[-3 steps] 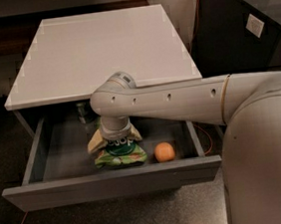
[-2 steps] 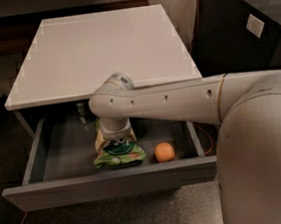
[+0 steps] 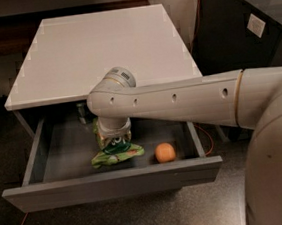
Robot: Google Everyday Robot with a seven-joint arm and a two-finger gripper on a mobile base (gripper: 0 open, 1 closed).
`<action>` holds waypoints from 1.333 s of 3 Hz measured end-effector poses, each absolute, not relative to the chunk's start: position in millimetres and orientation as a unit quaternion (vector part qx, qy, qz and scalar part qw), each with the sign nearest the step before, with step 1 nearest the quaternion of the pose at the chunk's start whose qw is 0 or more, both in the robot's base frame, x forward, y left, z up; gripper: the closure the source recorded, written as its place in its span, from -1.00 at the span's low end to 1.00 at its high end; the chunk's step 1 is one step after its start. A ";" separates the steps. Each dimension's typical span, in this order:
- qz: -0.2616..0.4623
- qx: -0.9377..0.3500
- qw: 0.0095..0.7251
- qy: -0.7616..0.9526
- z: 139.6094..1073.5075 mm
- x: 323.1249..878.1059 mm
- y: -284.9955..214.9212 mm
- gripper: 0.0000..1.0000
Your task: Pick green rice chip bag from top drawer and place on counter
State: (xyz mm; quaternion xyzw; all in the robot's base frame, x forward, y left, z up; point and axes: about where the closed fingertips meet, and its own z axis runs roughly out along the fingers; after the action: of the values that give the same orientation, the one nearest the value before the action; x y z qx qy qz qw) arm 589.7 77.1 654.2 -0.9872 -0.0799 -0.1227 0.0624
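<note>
Now the gripper [image 3: 114, 139] sits about as high in the drawer [image 3: 113, 184] as it does a second ago. The arm [image 3: 180, 100] reaches in from the right and bends down at the wrist, and its end comes right onto the top of the bag [image 3: 117, 153]. The earlier views show the wrist already on the bag, with a pale finger of the gripper sticking out at the left. That finger has now closed in on the bag, and only the lower, crumpled green part with its dark round logo shows beneath the wrist.

The bag lies in the same spot on the drawer floor, near the middle. The ball [image 3: 165, 152] rests to its right, apart from it, and has not moved. A can [image 3: 83, 113] stands in the back left corner, partly under the edge of the counter [image 3: 109, 47].

The gripper's working end is already closing on the bag. Judging by the closing fingers, the step in hand is the grasp: the approach looks finished and the lift is not yet begun. The bag is in the drawer, not on the counter, so most of the task lies ahead. The next move probably calls for finishing the close firmly. After that comes a straight lift clear of the drawer front and the overhanging counter edge, before any swing up and over.
</note>
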 end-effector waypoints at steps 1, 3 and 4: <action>-0.140 -0.983 0.090 -0.076 690.0 576.7 82.9 0.91; -0.126 -0.980 0.125 -0.092 757.5 550.0 87.3 1.00; -0.090 -0.979 0.147 -0.113 790.2 533.1 89.8 1.00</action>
State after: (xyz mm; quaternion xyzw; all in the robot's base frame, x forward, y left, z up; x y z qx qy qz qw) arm 533.1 89.8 790.2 -0.9785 -0.1130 -0.0905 0.1469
